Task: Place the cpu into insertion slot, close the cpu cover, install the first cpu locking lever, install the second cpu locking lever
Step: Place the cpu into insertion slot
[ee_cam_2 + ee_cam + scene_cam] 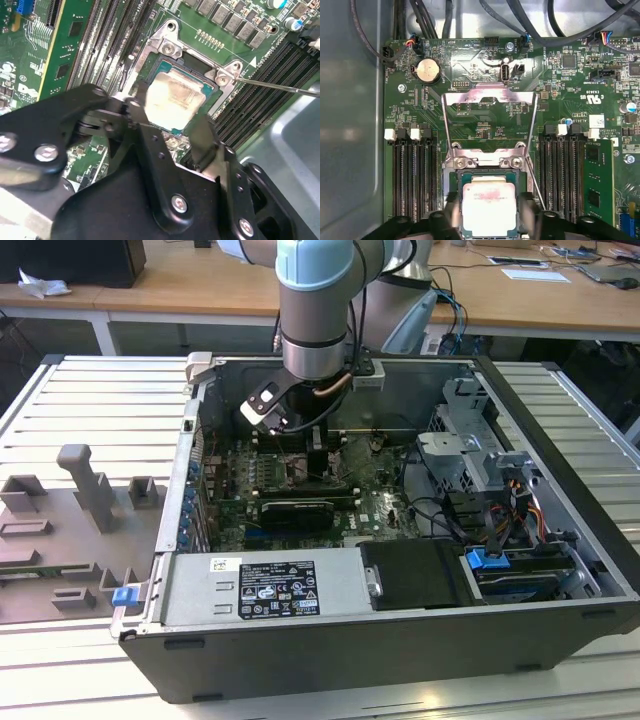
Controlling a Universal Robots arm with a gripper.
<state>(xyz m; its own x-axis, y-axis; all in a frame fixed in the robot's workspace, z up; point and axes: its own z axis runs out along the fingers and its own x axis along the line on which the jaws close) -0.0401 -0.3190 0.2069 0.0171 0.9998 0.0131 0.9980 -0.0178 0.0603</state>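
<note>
The gripper is nearest the lens in both wrist views. Its 2 black fingers straddle the cpu, set wider than the chip. They stand clear of 2 opposite edges. The cpu lies flat, metal top up, inside the insertion slot, and the slot's silver frame shows around it. In the first wrist view the cpu cover stands raised on its hinge, clear of the chip. 2 thin locking levers stand free beside the slot, not latched. Long black memory slots flank the slot on 2 sides.

Exterior view, left to right:
- A grey fixture rests on the slatted table, at 9 o'clock from the open computer case.
- A small blue clip sits at 5 o'clock from the fixture, just beside the case corner.
- The arm enters the case from 12 o'clock, above the motherboard.
- The power supply lies at 6 o'clock from the board.
- The drive cage lies at 3 o'clock from the board.
</note>
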